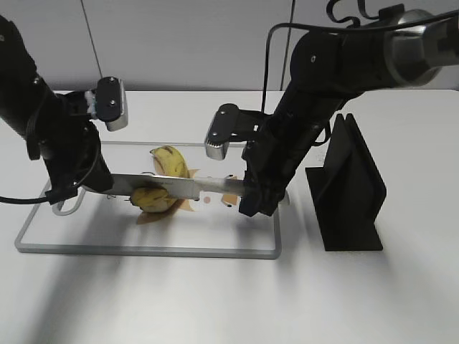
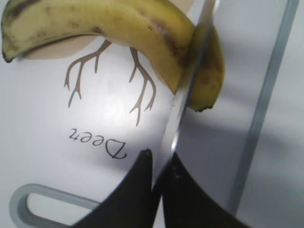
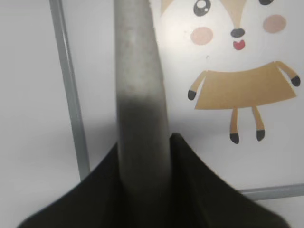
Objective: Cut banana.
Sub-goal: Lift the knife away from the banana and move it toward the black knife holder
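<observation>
A yellow banana (image 1: 169, 162) with brown spots lies on the white cutting board (image 1: 143, 251). A knife (image 1: 186, 188) lies level across the banana. My left gripper (image 1: 93, 183) is shut on the blade's tip. My right gripper (image 1: 254, 198) is shut on the grey handle. In the left wrist view the blade (image 2: 183, 99) crosses the banana (image 2: 142, 33) near one end, and the fingers (image 2: 161, 159) pinch the blade's edge. In the right wrist view the handle (image 3: 137, 71) sits between the fingers (image 3: 145, 142).
A black knife stand (image 1: 351, 186) stands on the table right of the board. The board has a grey metal rim (image 2: 266, 95) (image 3: 69, 95) and a printed cartoon deer (image 3: 237, 80). Both arms hang over the board's two ends.
</observation>
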You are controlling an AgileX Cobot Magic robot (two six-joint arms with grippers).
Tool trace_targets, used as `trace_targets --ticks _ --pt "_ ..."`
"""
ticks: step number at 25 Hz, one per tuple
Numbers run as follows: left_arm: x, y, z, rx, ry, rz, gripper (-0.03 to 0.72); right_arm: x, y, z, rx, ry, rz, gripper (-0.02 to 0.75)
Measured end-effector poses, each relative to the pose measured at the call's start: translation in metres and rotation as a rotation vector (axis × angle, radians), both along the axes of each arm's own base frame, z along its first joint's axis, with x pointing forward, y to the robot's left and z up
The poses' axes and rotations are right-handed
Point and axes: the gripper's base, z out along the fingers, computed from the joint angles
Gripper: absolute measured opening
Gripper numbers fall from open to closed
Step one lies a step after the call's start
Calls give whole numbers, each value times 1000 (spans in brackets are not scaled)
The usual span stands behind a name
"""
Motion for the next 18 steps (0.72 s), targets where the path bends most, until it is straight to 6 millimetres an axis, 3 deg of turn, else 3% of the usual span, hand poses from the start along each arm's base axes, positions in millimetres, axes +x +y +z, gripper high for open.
trace_targets --ticks 12,15,18 --pt "-9 2 32 -13 -62 -11 38 -4 -1 24 21 -20 11 183" --pt "-9 2 34 -24 -70 9 113 -5 -1 25 23 -8 14 176" --pt "-8 1 41 -54 -97 50 287 -7 0 25 34 16 5 162"
